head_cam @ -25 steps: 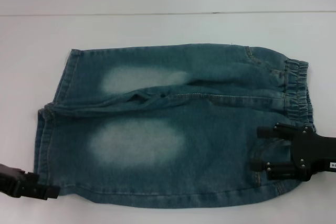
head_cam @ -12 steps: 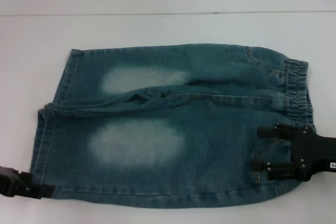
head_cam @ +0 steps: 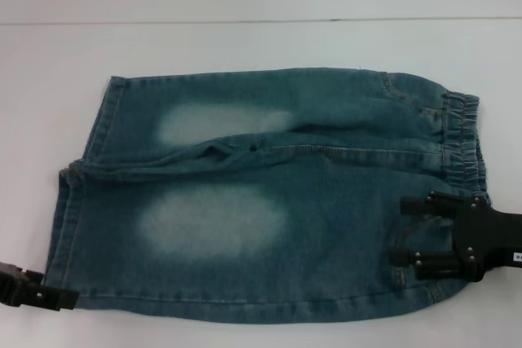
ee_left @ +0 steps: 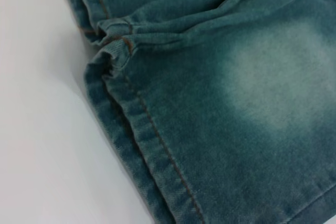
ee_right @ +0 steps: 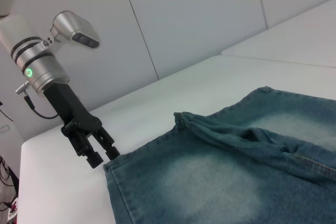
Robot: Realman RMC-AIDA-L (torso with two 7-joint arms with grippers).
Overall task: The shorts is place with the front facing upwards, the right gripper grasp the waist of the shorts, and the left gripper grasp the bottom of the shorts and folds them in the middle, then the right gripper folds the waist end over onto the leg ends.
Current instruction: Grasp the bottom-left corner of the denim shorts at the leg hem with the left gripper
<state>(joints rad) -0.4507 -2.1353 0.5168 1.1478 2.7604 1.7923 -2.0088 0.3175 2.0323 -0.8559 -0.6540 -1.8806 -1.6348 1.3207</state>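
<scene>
One pair of shorts lies flat on the bench, two gripper units in view. Right gripper hangs spread over the waist end, grasping nothing. Left gripper sits parted at the near-left hem corner, nothing clamped.

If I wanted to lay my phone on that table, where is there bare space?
The wide white strip of table beyond the shorts is bare, as is the patch left of the leg hems. The near corners are crowded: the left gripper sits at the hem corner and the right gripper, fingers open, hovers over the waist end.
</scene>
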